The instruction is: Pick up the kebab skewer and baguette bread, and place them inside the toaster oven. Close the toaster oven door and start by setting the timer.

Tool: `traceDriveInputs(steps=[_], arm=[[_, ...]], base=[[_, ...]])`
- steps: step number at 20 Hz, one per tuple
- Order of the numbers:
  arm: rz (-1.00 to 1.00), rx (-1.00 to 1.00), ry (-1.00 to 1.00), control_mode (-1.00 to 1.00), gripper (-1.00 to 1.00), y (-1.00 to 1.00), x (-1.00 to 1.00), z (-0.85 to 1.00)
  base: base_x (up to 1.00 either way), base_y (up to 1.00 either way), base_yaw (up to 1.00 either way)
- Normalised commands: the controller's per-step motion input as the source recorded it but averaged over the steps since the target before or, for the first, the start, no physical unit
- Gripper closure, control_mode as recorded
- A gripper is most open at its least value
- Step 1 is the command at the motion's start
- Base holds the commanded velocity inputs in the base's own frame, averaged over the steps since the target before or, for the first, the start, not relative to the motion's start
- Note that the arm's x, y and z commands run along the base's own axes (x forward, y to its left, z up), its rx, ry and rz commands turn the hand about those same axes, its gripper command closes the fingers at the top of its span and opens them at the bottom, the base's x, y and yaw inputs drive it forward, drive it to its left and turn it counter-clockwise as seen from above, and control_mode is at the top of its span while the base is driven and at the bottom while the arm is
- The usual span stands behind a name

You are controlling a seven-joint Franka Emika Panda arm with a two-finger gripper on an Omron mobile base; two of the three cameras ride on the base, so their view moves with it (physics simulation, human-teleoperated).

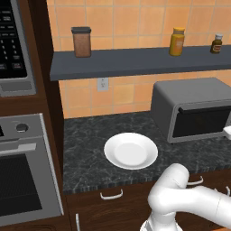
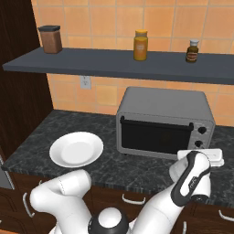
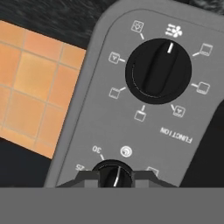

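The toaster oven (image 2: 164,123) stood on the dark speckled counter (image 2: 114,169) against the orange tiled wall, below a long grey shelf (image 2: 137,64). Its door (image 2: 155,135) was shut, the dark glass upright and the bar handle running along the top edge. In the left base view the same oven (image 1: 191,108) sat at the right end of the counter (image 1: 90,153), with the white plate (image 1: 131,150) lying bare well to its left; in the right base view the plate (image 2: 76,149) lay left of the oven, apart from it.

The arm reached to the oven's right front, where the two knobs sit on the control strip. In the hand view the hand (image 3: 114,177) was narrowed around the lower dial (image 3: 113,174), a small black timer knob ringed with minute marks; the two dark fingertips (image 3: 87,178) pressed in on either side of it, so the hand was closed on that knob. Above it sat the larger black function knob (image 3: 158,71), its white pointer aimed near the fan symbol, with the word FUNCTION printed beside it.

On the shelf stood a brown canister (image 2: 50,39) at the left, an amber jar (image 2: 140,45) near the middle and a small dark bottle (image 2: 193,50) to the right. A wall outlet (image 2: 85,82) showed under the shelf.
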Motion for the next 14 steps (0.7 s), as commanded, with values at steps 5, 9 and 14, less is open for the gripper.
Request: traceDriveInputs(steps=[5,9,14], arm=[[0.0,-0.01,0.0,-1.0,1.0,0.04,0.08,0.36],[0.0,0.0,0.0,-1.0,1.0,0.04,0.0,0.38],[-0.02,0.0,0.0,-1.0,1.0,0.13,0.0,0.37]], base=[[0.0,0.0,0.0],[0.0,0.0,0.0],[0.0,0.0,0.0]])
